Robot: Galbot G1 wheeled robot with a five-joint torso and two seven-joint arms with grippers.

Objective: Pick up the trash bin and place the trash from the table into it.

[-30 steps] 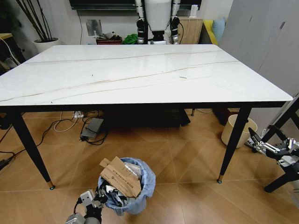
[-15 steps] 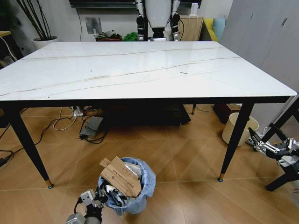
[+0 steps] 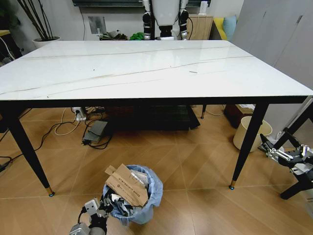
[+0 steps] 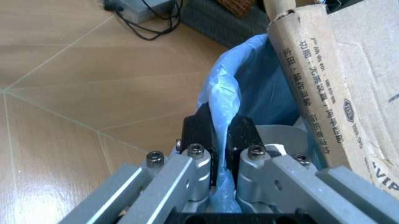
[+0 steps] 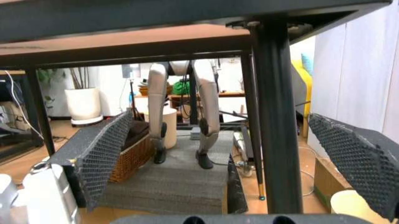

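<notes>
One big thing first: the table (image 3: 146,68), white marble top, black legs; no litter visible on top from the head view, so my guess is the job's nearly done. Trash bin (image 3: 132,196) hangs off the floor from the left gripper on the robot's side of the table, in front of it, toward its left leg; blue bag liner, stuffed w/ trash, a slab of brown cardboard (image 3: 126,185) sticking up, long axis leaning away from the left gripper. Left gripper (image 4: 218,140) is at the bin's near rim, pads clenched on the blue liner edge, bin straight ahead of the jaws; left arm is far nearer. Right gripper (image 5: 231,154) hangs low by the table's right leg, well apart from the bin, fingers spread, holding nothing. Wrist view shows the pinch on the liner; head view doesn't.
</notes>
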